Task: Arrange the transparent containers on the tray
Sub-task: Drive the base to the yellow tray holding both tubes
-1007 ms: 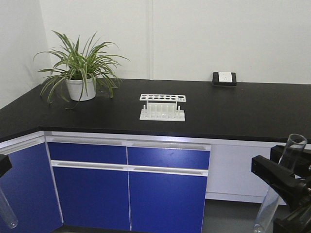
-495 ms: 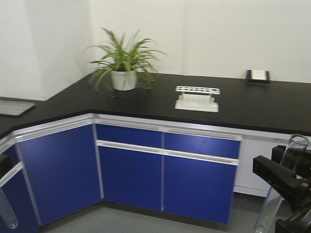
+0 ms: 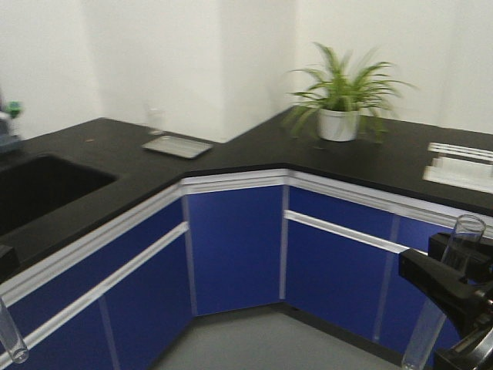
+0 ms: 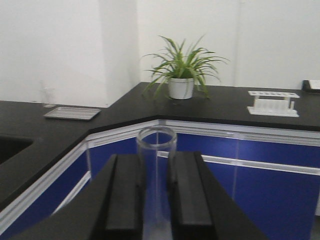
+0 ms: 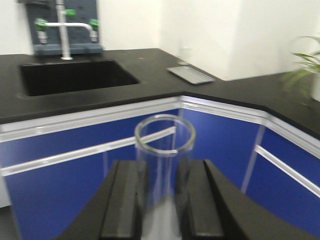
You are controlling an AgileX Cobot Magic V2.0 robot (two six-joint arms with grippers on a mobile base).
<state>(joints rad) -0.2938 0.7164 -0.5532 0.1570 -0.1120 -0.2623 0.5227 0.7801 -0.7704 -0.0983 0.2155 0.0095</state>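
Each gripper holds one transparent container, a clear glass tube. In the left wrist view the left gripper (image 4: pixel 156 165) is shut on an upright tube (image 4: pixel 156 192), whose open rim rises above the black fingers (image 4: pixel 122 195). In the front view only that tube's rounded bottom (image 3: pixel 11 343) shows, at the left edge. The right gripper (image 5: pixel 164 172) is likewise shut on a tube (image 5: pixel 164 150). In the front view this tube (image 3: pixel 464 235) slants through the right gripper (image 3: pixel 451 266) at the lower right. The tray is out of view.
A black L-shaped counter (image 3: pixel 254 154) runs over blue cabinets (image 3: pixel 231 247). It carries a sink (image 3: pixel 38 185) with a tap (image 5: pixel 65 25), a flat grey dish (image 3: pixel 177 146) in the corner, a potted plant (image 3: pixel 339 108) and a white rack with round holes (image 3: pixel 461 163).
The front view has swung left. The plant and the white rack have slid to the right, and the sink and the grey dish have come into view. Both grippers still hold their tubes.
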